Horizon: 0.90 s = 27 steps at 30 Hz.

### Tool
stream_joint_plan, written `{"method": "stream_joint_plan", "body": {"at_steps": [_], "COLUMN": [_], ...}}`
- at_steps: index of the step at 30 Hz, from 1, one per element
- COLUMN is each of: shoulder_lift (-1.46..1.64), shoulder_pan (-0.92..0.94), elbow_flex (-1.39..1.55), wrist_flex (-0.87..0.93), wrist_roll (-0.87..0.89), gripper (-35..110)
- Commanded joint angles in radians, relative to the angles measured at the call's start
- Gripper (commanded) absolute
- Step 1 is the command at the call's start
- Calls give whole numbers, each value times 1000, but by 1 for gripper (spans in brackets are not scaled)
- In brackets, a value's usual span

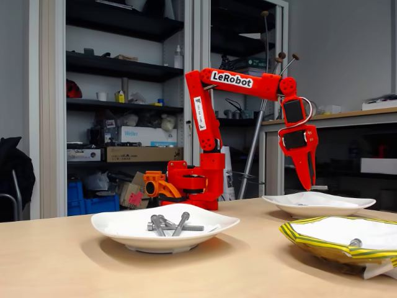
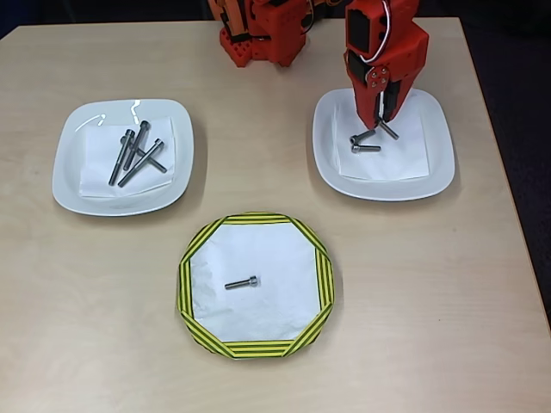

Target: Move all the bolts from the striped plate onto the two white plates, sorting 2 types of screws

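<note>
In the fixed view, the red arm's fingers (image 1: 305, 180) hang pointing down just above the far white plate (image 1: 319, 203), nearly together and holding a short bolt. The near white plate (image 1: 162, 228) carries several long bolts (image 1: 169, 225).

In the overhead view, the fingers (image 2: 379, 116) sit over the right white plate (image 2: 383, 146), just beside two short bolts (image 2: 368, 140). One short bolt (image 2: 242, 283) lies on the striped plate (image 2: 256, 285), well apart from them.

We read "LeRobot" on the white label (image 1: 231, 79) on the red arm's upper link, above the gripper (image 1: 305, 183); "Weller" marks a shelf box (image 1: 140, 135) far left of it.
</note>
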Motion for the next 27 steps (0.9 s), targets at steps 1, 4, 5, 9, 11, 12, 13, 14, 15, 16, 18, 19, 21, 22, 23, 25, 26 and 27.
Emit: {"method": "stream_joint_plan", "body": {"at_steps": [1, 4, 5, 9, 11, 12, 13, 14, 15, 16, 18, 19, 21, 22, 23, 25, 26, 27], "shoulder_lift": [48, 41, 37, -15, -77, -118, -166, -210, -256, -298, -370, -408, -485, -509, -525, -540, -548, -557], "shoulder_pan": [-12, 5, 17, 156, 272, 330, 383, 433, 472, 509, 563, 578, 597, 607, 617, 634, 641, 646], "elbow_flex": [9, 2, -8, -107, -189, -236, -284, -324, -360, -394, -456, -499, -591, -607, -615, -618, -629, -643], "wrist_flex": [-18, -41, -43, -46, -80, -110, -137, -176, -218, -250, -324, -342, -334, -334, -333, -328, -316, -301], "wrist_roll": [11, -2, -17, -196, -360, -453, -523, -600, -669, -729, -925, -1065, -1298, -1373, -1442, -1500, -1502, -1509], "gripper": [16, 18, 18, 18, 18, 18, 17, 17, 17, 16, 13, 13, 12, 12, 10, 9, 8, 8]}}
